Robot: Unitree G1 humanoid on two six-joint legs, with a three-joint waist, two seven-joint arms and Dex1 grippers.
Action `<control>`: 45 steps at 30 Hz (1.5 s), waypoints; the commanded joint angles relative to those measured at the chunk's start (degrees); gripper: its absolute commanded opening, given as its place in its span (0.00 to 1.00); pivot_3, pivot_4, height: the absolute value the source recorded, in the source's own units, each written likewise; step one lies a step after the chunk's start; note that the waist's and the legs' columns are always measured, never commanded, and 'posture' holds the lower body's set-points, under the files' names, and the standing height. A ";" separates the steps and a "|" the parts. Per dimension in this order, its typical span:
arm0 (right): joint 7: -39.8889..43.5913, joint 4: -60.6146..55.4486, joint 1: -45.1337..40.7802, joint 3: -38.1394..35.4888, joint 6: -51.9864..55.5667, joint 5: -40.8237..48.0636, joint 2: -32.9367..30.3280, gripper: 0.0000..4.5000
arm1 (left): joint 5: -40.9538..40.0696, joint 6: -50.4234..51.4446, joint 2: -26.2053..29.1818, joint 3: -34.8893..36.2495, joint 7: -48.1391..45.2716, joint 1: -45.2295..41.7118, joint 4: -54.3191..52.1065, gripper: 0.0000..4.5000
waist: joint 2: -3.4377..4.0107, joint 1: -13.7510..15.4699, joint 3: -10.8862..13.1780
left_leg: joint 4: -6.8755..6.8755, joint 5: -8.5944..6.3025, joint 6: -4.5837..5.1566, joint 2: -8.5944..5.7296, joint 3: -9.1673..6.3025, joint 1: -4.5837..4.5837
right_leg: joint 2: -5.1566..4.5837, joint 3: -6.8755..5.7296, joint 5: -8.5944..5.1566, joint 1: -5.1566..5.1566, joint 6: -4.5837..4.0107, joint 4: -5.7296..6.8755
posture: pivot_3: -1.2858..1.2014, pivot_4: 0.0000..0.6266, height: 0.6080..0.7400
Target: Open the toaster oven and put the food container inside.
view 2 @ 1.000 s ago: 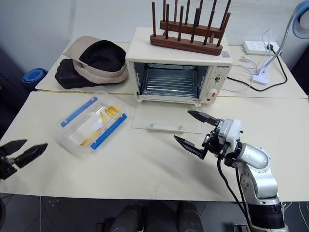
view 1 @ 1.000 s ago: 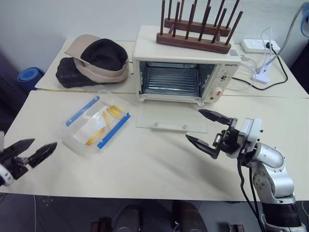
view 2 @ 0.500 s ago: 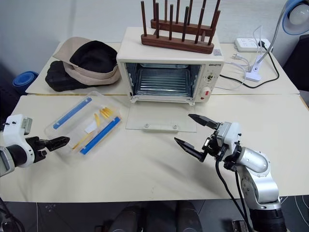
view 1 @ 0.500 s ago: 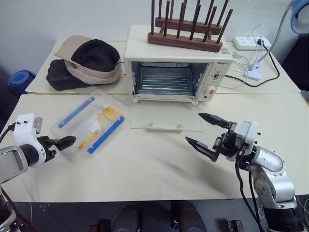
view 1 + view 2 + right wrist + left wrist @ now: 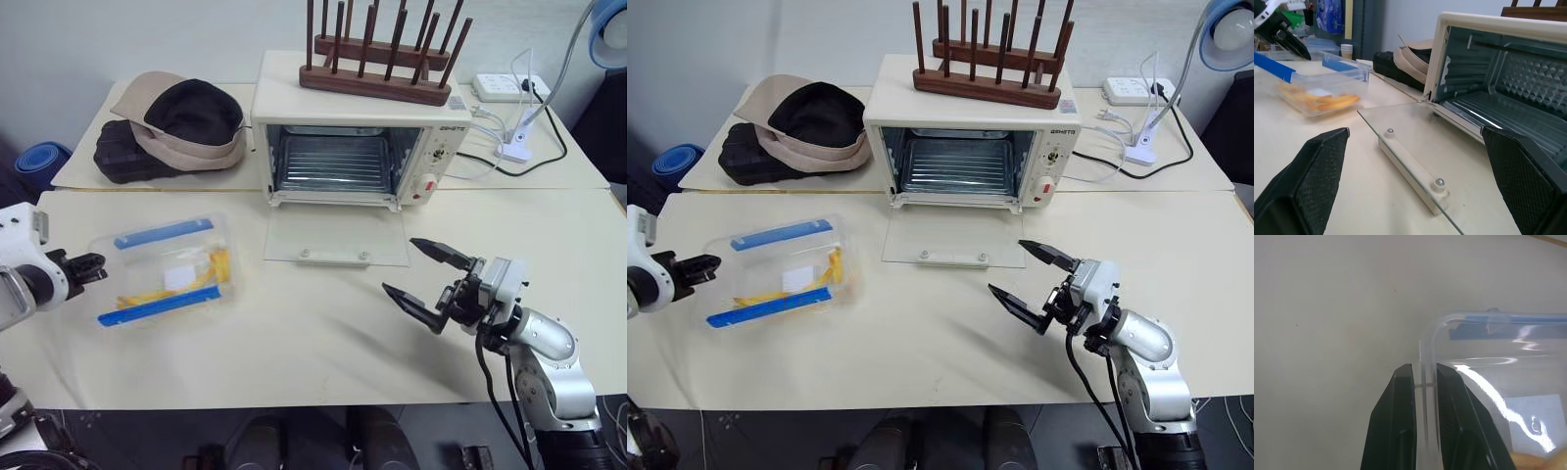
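The cream-white toaster oven [image 5: 348,127] stands at the back middle of the table. Its glass door [image 5: 338,240] lies dropped flat in front of it, and the wire rack inside shows. The food container [image 5: 162,269], clear with blue strips and yellow sticks, lies on the table at the left. My left gripper [image 5: 86,264] is at the container's left end. In the left wrist view, the left gripper [image 5: 1423,374] is shut on the container's clear rim [image 5: 1426,340] near a corner. My right gripper [image 5: 399,265] hovers open, right of the glass door, holding nothing.
A wooden peg rack [image 5: 387,59] sits on the oven's top. A hat on a black bag [image 5: 171,122] lies at the back left. A power strip [image 5: 500,88] and cables run at the back right. Bare tabletop [image 5: 294,323] stretches between the container and my right gripper.
My left gripper has come in from the near left edge and shut on the container's rim. The container has turned and slid to the left. My right gripper stayed open and sank slightly.
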 commanded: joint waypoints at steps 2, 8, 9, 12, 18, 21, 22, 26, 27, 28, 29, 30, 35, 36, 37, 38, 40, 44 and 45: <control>0.82 0.76 1.48 -2.76 -2.21 0.54 -1.10 1.00 | -2.70 -0.22 4.95 -3.68 -7.43 -4.75 0.98 0.05 | 0.00 0.33 0.00 | 0.00 -0.01 0.01 -0.02 0.01 0.00 | -0.05 0.02 0.00 0.01 0.00 -0.03 | 0.52 0.24 1.00; -1.23 -0.75 5.86 -5.52 -2.42 0.06 -1.67 1.00 | -3.65 2.14 -1.28 -18.09 -9.00 -22.01 0.83 0.05 | -0.04 1.80 0.00 | 0.06 0.03 0.09 -0.18 -0.07 -0.12 | -0.18 -0.06 0.04 0.04 0.06 -0.02 | 0.52 0.24 1.00; -1.98 -1.46 6.74 -5.97 -2.23 -0.10 -1.68 1.00 | -2.90 1.74 -4.07 -20.49 -8.29 -25.02 1.76 0.05 | -0.04 1.72 0.00 | 0.08 0.05 0.11 -0.22 -0.07 -0.15 | -0.18 -0.10 0.04 0.06 0.08 -0.04 | 0.52 0.24 1.00; -4.34 -4.91 9.62 -6.66 -1.14 -0.27 -1.46 1.00 | 0.19 -1.40 -12.55 -25.70 -6.03 -31.86 6.32 0.05 | -0.05 1.70 -0.01 | 0.10 0.06 0.13 -0.25 0.03 -0.16 | -0.16 -0.08 0.07 0.06 0.13 -0.03 | 0.52 0.24 1.00; -9.00 -11.83 13.93 -6.64 1.17 -0.43 -0.82 1.00 | 5.97 -9.85 -21.42 -32.17 -4.37 -35.86 13.85 0.05 | -0.05 0.12 -0.01 | 0.09 0.06 0.08 -0.12 0.17 -0.17 | 0.04 0.06 0.07 -0.08 0.13 0.00 | 0.52 0.24 1.00; -11.82 -14.99 15.59 -6.48 2.40 -0.65 -0.11 1.00 | 7.93 -13.56 -25.38 -32.32 -3.18 -36.98 17.46 0.05 | -0.05 0.25 -0.01 | 0.09 0.08 0.02 -0.04 0.18 -0.17 | 0.19 0.17 0.07 -0.11 0.13 0.01 | 0.52 0.24 1.00; -12.75 -15.97 16.15 -6.41 2.86 -0.67 0.18 1.00 | 8.52 -14.92 -26.65 -31.86 -2.62 -37.33 18.78 0.05 | -0.05 0.43 -0.01 | 0.10 0.09 0.00 -0.03 0.18 -0.18 | 0.21 0.18 0.07 -0.10 0.13 0.02 | 0.52 0.24 1.00; -15.69 -18.60 17.67 -5.95 4.14 -1.15 1.14 1.00 | 9.60 -21.02 -31.20 -29.27 -1.09 -37.98 21.89 0.32 | -0.06 1.44 0.00 | 0.14 0.12 0.01 -0.06 0.23 -0.17 | 0.20 0.22 0.08 -0.08 0.13 0.03 | 0.52 0.24 1.00; -16.27 -19.29 17.73 -5.80 4.63 -1.18 1.26 1.00 | 9.08 -22.82 -32.06 -28.49 -1.78 -37.92 21.80 0.39 | -0.06 1.58 0.00 | 0.17 0.12 0.01 -0.06 0.24 -0.18 | 0.21 0.22 0.08 -0.08 0.13 0.03 | 0.52 0.24 1.00; -16.79 -20.06 17.74 -5.72 5.34 -0.98 1.25 1.00 | 8.04 -23.63 -32.72 -27.18 -2.42 -37.97 21.75 0.46 | -0.06 1.64 0.00 | 0.17 0.12 0.02 -0.06 0.25 -0.20 | 0.21 0.22 0.08 -0.08 0.13 0.03 | 0.52 0.24 1.00; -17.12 -20.92 17.78 -5.70 6.21 -0.54 0.98 1.00 | 6.70 -24.06 -32.83 -26.07 -3.89 -37.87 21.44 0.53 | -0.06 1.63 0.00 | 0.17 0.12 0.02 -0.06 0.27 -0.20 | 0.20 0.22 0.08 -0.08 0.13 0.02 | 0.52 0.24 1.00; -17.29 -21.86 17.74 -5.74 7.15 -0.15 0.48 1.00 | 5.30 -24.49 -32.74 -24.45 -5.11 -37.74 21.00 0.59 | -0.06 1.63 0.00 | 0.17 0.12 0.02 -0.06 0.29 -0.20 | 0.21 0.22 0.08 -0.09 0.13 0.01 | 0.52 0.24 1.00; -16.95 -26.56 17.54 -6.79 14.06 4.75 -3.17 1.00 | 2.75 -30.04 -25.53 -20.13 -14.42 -35.10 20.65 0.78 | -0.06 1.05 0.00 | 0.17 0.12 0.01 -0.02 0.41 -0.16 | 0.25 0.24 0.08 -0.09 0.13 0.05 | 0.52 0.24 1.00; -16.77 -27.64 17.80 -6.83 16.10 6.28 -4.34 1.00 | 2.25 -31.62 -22.96 -20.38 -18.46 -33.75 20.18 0.78 | -0.05 0.65 0.00 | 0.17 0.13 0.01 0.00 0.45 -0.12 | 0.29 0.28 0.08 -0.09 0.13 0.09 | 0.52 0.24 1.00; -16.69 -28.77 18.23 -6.67 18.52 7.57 -5.78 0.96 | 2.56 -34.47 -19.57 -21.77 -23.85 -31.50 19.37 0.78 | -0.05 0.00 0.00 | 0.16 0.13 -0.01 0.06 0.51 -0.07 | 0.34 0.34 0.07 -0.10 0.10 0.14 | 0.52 0.24 1.00; -16.56 -29.82 18.66 -6.21 21.07 8.48 -7.47 0.91 | 3.15 -38.41 -16.50 -23.07 -29.25 -29.08 18.88 0.79 | -0.05 -0.05 0.00 | 0.09 0.14 -0.06 0.13 0.52 0.01 | 0.38 0.37 0.05 -0.11 0.05 0.18 | 0.52 0.24 1.00; -15.80 -31.59 18.52 -3.16 25.38 7.85 -10.93 0.79 | 5.42 -46.80 -9.70 -26.06 -40.86 -22.84 18.93 0.69 | -0.05 -0.23 -0.01 | 0.01 0.11 -0.11 0.20 0.60 0.13 | 0.42 0.39 0.00 -0.11 -0.05 0.20 | 0.52 0.24 1.00; -18.16 -31.87 13.53 3.10 30.02 5.79 -11.61 0.47 | 10.41 -64.57 -2.45 -32.13 -58.50 -9.67 17.54 0.44 | -0.08 0.54 -0.02 | -0.02 0.04 -0.04 0.26 0.90 0.38 | 0.40 0.41 -0.06 0.12 -0.15 -0.13 | 0.52 0.24 1.00; -18.65 -31.46 12.14 4.19 30.35 5.03 -11.13 0.41 | 10.99 -66.22 -2.00 -33.12 -60.10 -7.28 16.80 0.38 | -0.08 0.86 -0.02 | 0.04 0.01 0.03 0.23 0.87 0.37 | 0.36 0.40 -0.06 0.15 -0.15 -0.14 | 0.52 0.24 1.00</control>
